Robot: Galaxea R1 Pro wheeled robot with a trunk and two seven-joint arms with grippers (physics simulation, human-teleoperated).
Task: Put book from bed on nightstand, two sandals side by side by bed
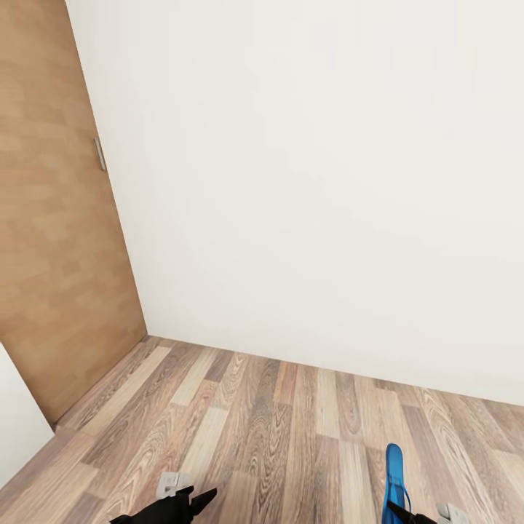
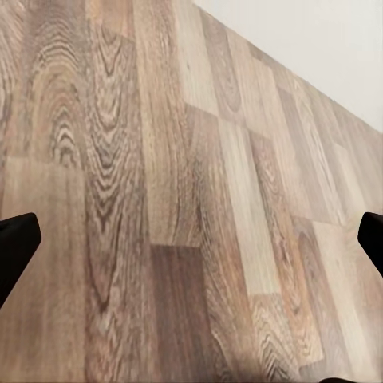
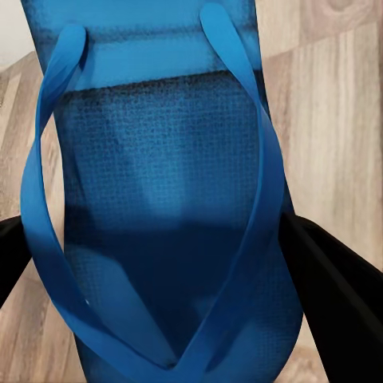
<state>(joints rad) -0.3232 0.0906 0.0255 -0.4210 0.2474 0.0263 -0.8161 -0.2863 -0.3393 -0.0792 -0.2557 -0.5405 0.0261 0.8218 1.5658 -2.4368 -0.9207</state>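
On your far left stands a plain brown wooden door (image 1: 58, 218) with a small metal handle (image 1: 100, 153), its grain pale and blotchy; beside it the bare white wall (image 1: 327, 182) runs across to the right, meeting the wood-plank floor (image 1: 276, 422) in a slanting line. The planks are matte, strongly figured, mixed tan and grey-brown.

Low at the left edge of the head view, your left end effector (image 1: 191, 498) hangs well above the floor. In its wrist view the two dark fingertips (image 2: 17, 239) sit far apart at the frame's edges with nothing but planks between them, so it is released and carrying nothing.

Further right, the sandal (image 1: 394, 477) is in your right end effector (image 1: 405, 514), which is grasping it: the black fingers (image 3: 335, 287) press on both sides of the sole near the toe post. The sandal is bright blue, flat and thin, with a finely pebbled footbed (image 3: 167, 207) and smooth narrow straps (image 3: 263, 199) converging in a V. Its long axis points straight out ahead of the end effector, toward the wall.

I judge you are carrying it; the bed is not ahead, so expect to turn before setting it down.
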